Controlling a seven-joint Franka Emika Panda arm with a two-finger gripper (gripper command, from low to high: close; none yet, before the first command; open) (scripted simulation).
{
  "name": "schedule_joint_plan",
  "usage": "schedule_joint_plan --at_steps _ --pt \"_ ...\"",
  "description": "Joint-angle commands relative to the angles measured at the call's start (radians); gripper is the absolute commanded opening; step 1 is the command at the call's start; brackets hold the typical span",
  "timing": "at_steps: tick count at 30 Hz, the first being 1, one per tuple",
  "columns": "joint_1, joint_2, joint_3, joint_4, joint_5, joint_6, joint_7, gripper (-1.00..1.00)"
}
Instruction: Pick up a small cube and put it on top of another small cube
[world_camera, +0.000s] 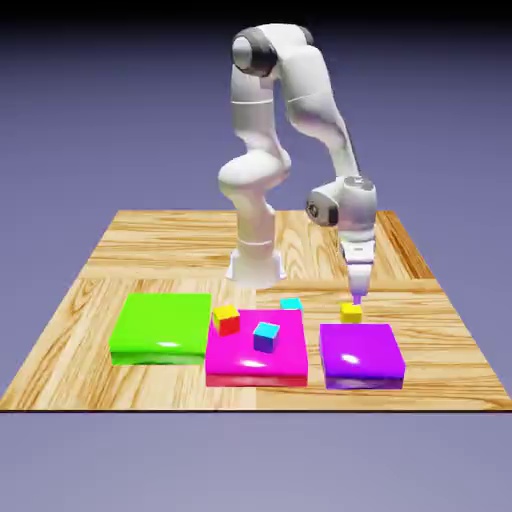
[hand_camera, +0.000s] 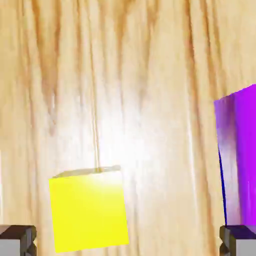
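Underneath, pale streaky wood (world_camera: 420, 345); violet backdrop (world_camera: 90, 120).

The small cube (world_camera: 351, 313) is yellow; another small cube (world_camera: 227, 320) has a yellow top and red sides. The pads are green (world_camera: 163, 327), magenta (world_camera: 257, 350) and purple (world_camera: 361, 355). Pale tan counter (world_camera: 90, 345) carries brown wood grain.
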Motion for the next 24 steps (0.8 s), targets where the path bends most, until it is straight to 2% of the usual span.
schedule_joint_plan --at_steps 1,10,11,21,24 --pt "-0.017 0.000 0.000 0.000 0.000 0.000 0.000 0.00" --pt "-0.153 0.307 0.198 0.063 0.240 0.244 -0.178 0.00" --pt "-0.153 0.307 0.198 0.063 0.240 0.245 -0.178 -1.00" --pt "-0.017 0.000 0.000 0.000 0.000 0.000 0.000 -1.00" --pt "-0.090 -0.045 -0.046 0.015 -0.038 -0.057 -0.061 -1.00"
